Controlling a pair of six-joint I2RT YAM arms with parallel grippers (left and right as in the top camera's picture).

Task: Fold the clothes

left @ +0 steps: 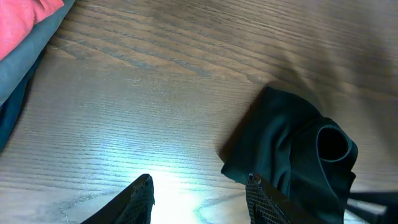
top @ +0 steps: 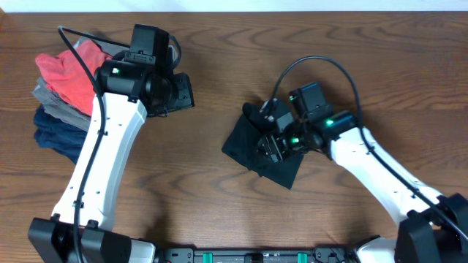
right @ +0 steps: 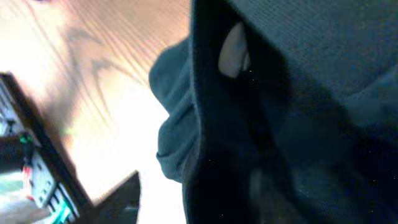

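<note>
My right tool [top: 276, 145] sits on the black T-shirt [top: 241, 146]; I cannot tell its grip. Well apart, my left tool [left: 198, 186] hangs released.

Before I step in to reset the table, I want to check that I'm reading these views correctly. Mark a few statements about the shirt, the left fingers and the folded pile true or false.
1. The black soft-fabric T-shirt lies spread flat. False: it is bunched in a crumpled heap.
2. The left fingers stand apart over bare wood, holding nothing. True.
3. A red-orange folded garment tops the folded pile. True.
4. The T-shirt rests on that pile. False: it lies apart from it on the brown wooden table.
</note>
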